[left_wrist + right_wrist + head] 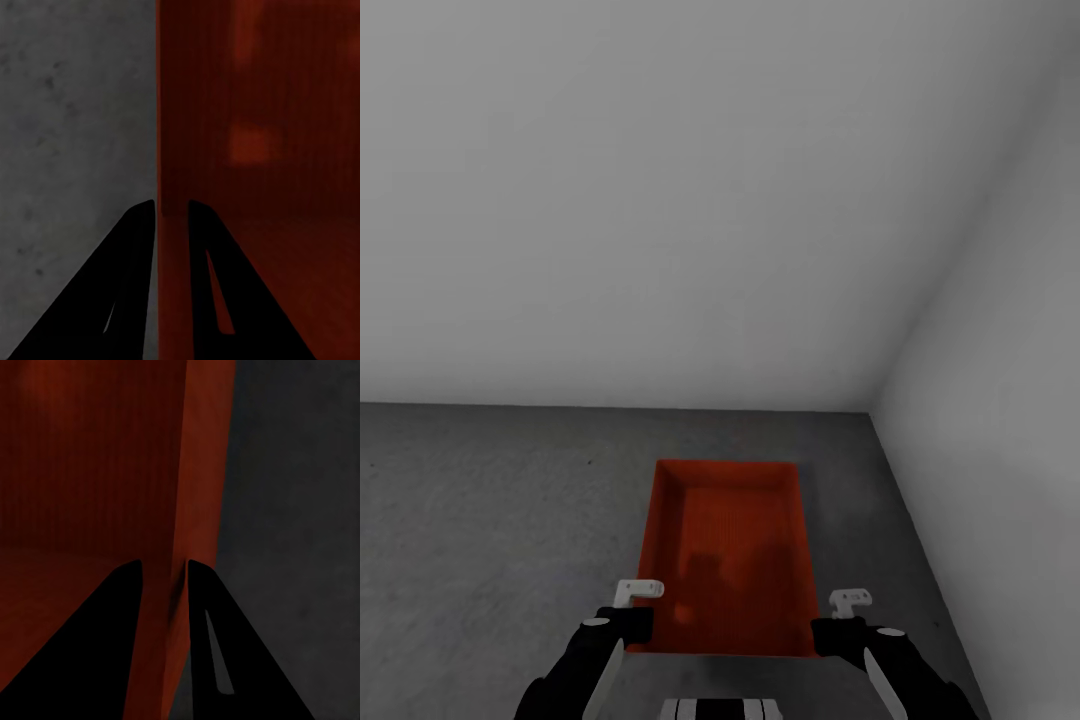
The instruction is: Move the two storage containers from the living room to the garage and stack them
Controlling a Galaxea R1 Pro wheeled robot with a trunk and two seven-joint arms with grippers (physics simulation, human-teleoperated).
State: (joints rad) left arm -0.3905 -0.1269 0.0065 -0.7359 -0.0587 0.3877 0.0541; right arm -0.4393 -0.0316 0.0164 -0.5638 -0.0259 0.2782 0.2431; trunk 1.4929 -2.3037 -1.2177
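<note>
Head view: a red-orange storage container (725, 555) sits low in the picture against the dark grey concrete floor (490, 520), near the corner where two pale grey walls (660, 200) meet. Its open top faces up, showing a ribbed flat bottom and tapered sides. Whether it rests on the concrete or is held just above it cannot be told. The left claw (632, 622) is at the container's near left corner and the right claw (832, 630) at its near right corner, each with a black body and a white bracket above it.

Left wrist view: the left claw (172, 208) straddles the container's side wall (169, 112), one black finger (127, 285) on the outer side over the concrete, the other inside over the red bottom. The jaws stand narrowly apart, wider than the thin wall.

Right wrist view: the right claw (163, 566) likewise straddles the opposite side wall (199, 472), one finger (225, 652) outside and one inside, with more than the wall's thickness between them.
</note>
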